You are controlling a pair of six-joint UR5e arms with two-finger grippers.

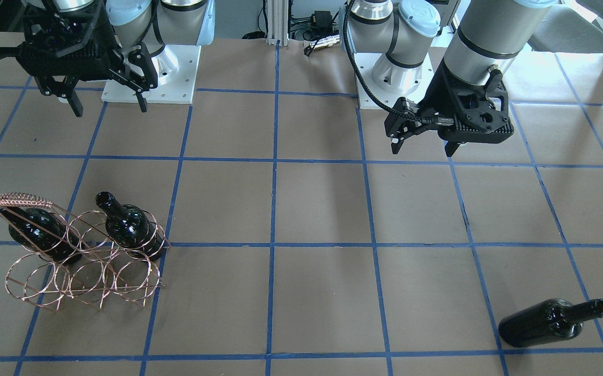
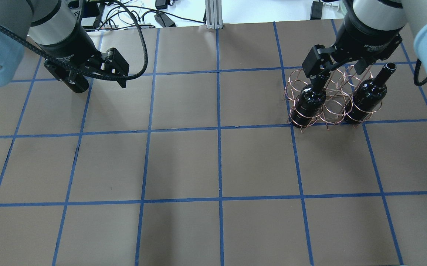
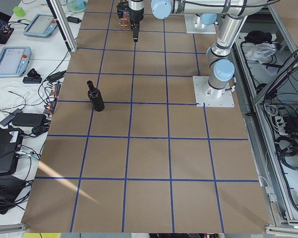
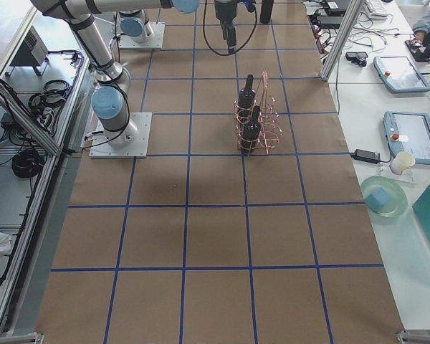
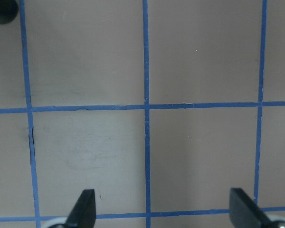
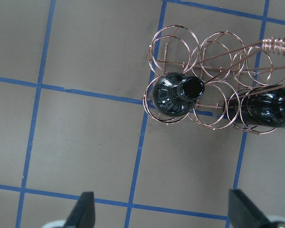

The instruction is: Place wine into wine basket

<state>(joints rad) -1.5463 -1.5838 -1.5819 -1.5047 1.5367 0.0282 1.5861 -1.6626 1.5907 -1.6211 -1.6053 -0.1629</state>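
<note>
- The wine [image 1: 129,224] stands in the wine basket [image 1: 87,284], beside another bottle [image 1: 40,230]; this seems done.
- A third bottle [image 1: 546,324] stands on the desk [image 1: 322,209], well apart, maybe left to place.
- Left claw [image 1: 422,151] and right claw [image 1: 110,110]: both spread, empty.

Robotics lab, blue-taped grid table [image 2: 183,162], teach pendants [image 3: 10,60], cable clutter [image 3: 288,144]

Basket [image 1: 84,261] stands on the table [image 1: 322,209] at the robot's right. First bottle [image 1: 37,230] and second bottle [image 1: 131,227] sit in its end hoops, one hoop between them. Third bottle [image 1: 541,326] stands well apart, at the robot's far left
</note>
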